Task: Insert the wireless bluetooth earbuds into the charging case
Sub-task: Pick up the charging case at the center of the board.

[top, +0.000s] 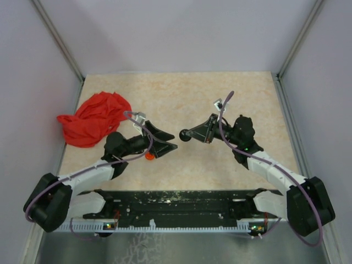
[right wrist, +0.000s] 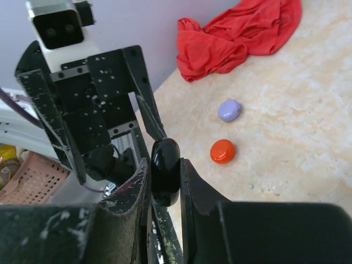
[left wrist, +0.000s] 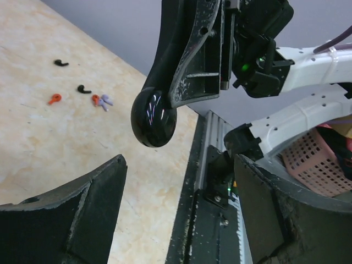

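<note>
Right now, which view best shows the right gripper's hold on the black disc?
Right wrist: the black disc sits edge-on, pinched between the fingers of the right gripper. Left wrist shows the disc face-on, not both fingers. Top external shows the disc as a small dark blob.

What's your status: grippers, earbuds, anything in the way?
Left gripper jaws open, empty. Right gripper shut on black disc. Earbuds loose on table. Red cloth far left, clear of both.

Crumpled red cloth [top: 93, 118] at beige table's [top: 181, 93] far-left, pink mesh basket [left wrist: 316, 159] off-table
</note>
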{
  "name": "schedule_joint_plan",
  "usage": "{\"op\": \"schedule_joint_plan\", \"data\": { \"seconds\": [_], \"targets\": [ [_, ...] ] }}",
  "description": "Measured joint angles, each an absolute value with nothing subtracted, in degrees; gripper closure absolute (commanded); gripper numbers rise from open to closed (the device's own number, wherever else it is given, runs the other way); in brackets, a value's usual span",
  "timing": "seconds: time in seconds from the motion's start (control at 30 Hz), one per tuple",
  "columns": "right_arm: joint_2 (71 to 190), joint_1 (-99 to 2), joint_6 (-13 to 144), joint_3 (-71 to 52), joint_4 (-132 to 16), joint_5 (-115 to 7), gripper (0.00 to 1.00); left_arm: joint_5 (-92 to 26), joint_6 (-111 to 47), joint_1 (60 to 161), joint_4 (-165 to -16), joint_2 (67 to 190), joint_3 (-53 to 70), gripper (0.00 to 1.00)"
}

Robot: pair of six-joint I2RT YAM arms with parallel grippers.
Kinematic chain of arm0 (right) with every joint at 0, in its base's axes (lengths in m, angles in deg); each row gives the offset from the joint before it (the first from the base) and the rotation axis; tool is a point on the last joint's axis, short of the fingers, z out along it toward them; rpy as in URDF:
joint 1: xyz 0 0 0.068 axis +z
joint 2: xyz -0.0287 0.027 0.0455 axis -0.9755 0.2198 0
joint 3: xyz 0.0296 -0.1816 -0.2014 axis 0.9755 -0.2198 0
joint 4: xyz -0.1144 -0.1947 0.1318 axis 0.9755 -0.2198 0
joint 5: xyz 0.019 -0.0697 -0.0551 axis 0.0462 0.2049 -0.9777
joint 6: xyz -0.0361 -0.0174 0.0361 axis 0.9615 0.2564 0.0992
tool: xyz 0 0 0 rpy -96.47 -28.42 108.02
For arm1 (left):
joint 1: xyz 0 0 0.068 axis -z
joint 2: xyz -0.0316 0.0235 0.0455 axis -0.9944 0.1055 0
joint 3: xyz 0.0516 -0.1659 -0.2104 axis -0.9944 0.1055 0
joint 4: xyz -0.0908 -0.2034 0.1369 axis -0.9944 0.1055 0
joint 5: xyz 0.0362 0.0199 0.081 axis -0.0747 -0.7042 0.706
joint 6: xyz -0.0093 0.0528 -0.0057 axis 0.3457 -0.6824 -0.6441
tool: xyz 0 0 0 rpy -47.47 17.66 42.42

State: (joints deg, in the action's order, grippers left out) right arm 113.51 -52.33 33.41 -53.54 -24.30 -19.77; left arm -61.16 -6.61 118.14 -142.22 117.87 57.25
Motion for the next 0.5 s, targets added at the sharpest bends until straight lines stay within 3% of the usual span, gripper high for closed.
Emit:
{"op": "schedule_joint_plan", "data": {
  "seconds": [0.3, 0.5],
  "targets": [
    [113.51, -50.76, 31.97, -53.54, -19.88, -18.42, 1.0, -65.95, 0.65, 117.9, -150.57, 123.94, 57.21, 0.26],
    [113.51, -49.62, 32.5, -53.54, -19.42, -16.93, 1.0, -67.74, 0.95, 117.9, -151.01, 124.4, 55.9, 0.37]
  ]
}}
